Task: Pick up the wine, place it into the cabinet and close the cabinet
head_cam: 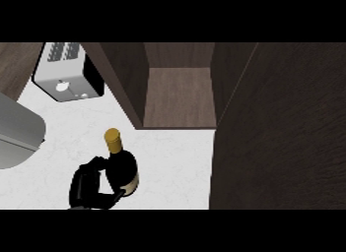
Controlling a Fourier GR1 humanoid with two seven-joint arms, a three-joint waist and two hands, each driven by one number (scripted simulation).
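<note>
- Head view: the wine bottle [121, 165] is dark with a gold cap, and its neck points toward the cabinet.
- It sits over the white surface [172, 162], just in front of the cabinet's open front and not inside it.
- A black hand [86, 184] at the lower edge curls round the bottle's lower body; which hand it is cannot be told.
- The cabinet [179, 93] stands open, with a brown shelf showing inside.
- Its dark door [285, 128] fills the right side.
- A toaster [68, 71] stands at upper left, well apart from the bottle.
- A grey object [8, 130] lies at the left edge.
</note>
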